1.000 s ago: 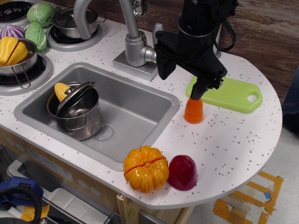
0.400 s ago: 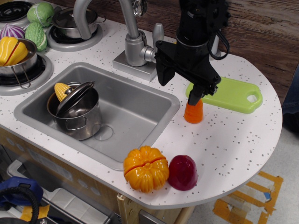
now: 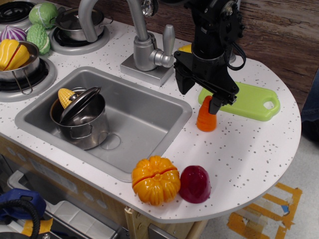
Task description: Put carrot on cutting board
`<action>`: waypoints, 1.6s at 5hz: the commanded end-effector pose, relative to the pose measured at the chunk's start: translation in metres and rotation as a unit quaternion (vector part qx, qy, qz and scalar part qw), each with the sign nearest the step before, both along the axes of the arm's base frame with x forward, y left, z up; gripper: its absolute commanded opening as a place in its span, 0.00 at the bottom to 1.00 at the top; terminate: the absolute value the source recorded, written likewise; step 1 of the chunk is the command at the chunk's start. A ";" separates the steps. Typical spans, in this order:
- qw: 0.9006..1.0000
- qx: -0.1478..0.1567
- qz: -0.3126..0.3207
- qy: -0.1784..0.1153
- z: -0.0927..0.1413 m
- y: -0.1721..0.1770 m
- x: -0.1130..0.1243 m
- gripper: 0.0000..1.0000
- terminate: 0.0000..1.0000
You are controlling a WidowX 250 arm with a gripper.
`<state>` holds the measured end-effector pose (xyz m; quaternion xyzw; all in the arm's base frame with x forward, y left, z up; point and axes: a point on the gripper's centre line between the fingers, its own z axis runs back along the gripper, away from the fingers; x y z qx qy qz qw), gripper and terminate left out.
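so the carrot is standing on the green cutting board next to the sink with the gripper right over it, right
Not quite. The observation.image view shows the carrot standing on the speckled counter, just in front of the cutting board, not on it. The gripper is indeed right over it.

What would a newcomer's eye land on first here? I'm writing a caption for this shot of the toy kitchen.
First the black gripper, lowered onto the top of the small orange carrot, which stands on the speckled counter just in front of the lime-green cutting board. Next come the ribbed orange pumpkin and the dark red toy beside it, at the counter's front edge.
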<state>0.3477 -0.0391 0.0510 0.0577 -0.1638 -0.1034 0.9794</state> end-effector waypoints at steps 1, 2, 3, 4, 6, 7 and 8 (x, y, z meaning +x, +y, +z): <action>1.000 -0.017 -0.002 -0.026 0.000 -0.005 0.006 1.00 0.00; 0.999 -0.035 0.001 -0.025 -0.007 -0.007 0.007 1.00 0.00; 0.998 -0.053 0.000 -0.025 -0.014 -0.005 0.005 1.00 0.00; 0.998 -0.063 -0.002 -0.030 -0.019 -0.004 0.009 0.00 0.00; 0.997 -0.062 -0.016 -0.032 -0.001 -0.006 0.020 0.00 0.00; 0.998 -0.046 -0.021 -0.029 0.022 -0.007 0.030 0.00 0.00; 0.998 -0.036 -0.024 -0.044 0.032 -0.014 0.047 0.00 0.00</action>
